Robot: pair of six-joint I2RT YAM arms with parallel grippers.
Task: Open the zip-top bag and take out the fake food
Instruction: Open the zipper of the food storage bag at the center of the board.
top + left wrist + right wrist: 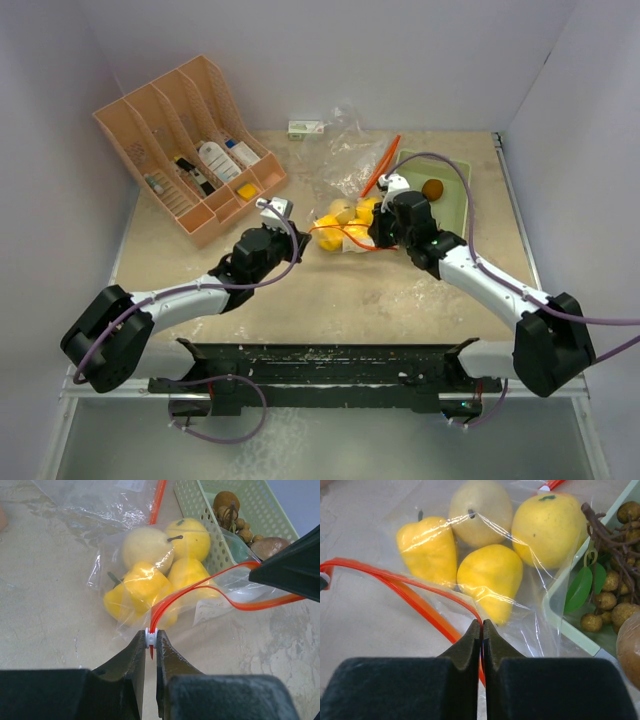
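Just beside the green basket (200, 510) lies the clear zip-top bag (150, 595), holding four glossy yellow pieces of fake food (490, 577). The left gripper (151, 645) pinches its white slider (151, 638), and the right gripper (482, 630) pinches its orange strip (365, 566).

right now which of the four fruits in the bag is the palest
The round fruit beside the brighter round one in the bag. It is cream, while the other three are strong yellow.
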